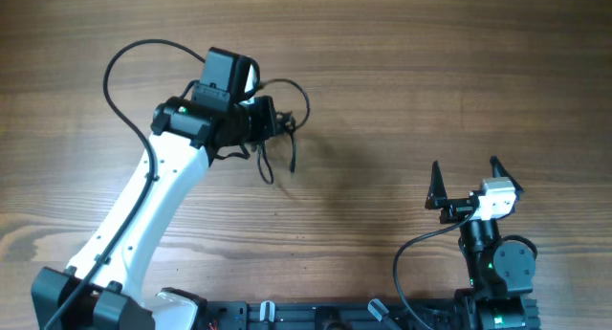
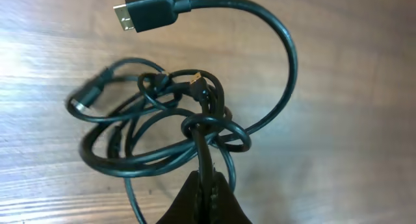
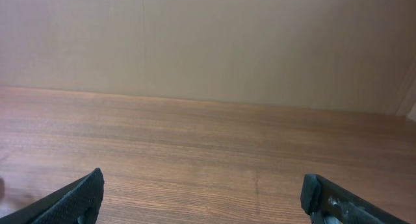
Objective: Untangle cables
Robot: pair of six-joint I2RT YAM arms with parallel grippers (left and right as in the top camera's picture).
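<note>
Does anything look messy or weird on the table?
Yes, the cables are knotted in a tangled bundle, loops threaded through each other, with the left fingers pinching one strand. Nothing else looks odd.

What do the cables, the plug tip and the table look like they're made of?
The cables: black rubbery or plastic jacket, smooth with a sheen, bending freely. The plug tip: bare metal, silvery and reflective. The table: wood or wood-look laminate, brown grain lines, matte.
</note>
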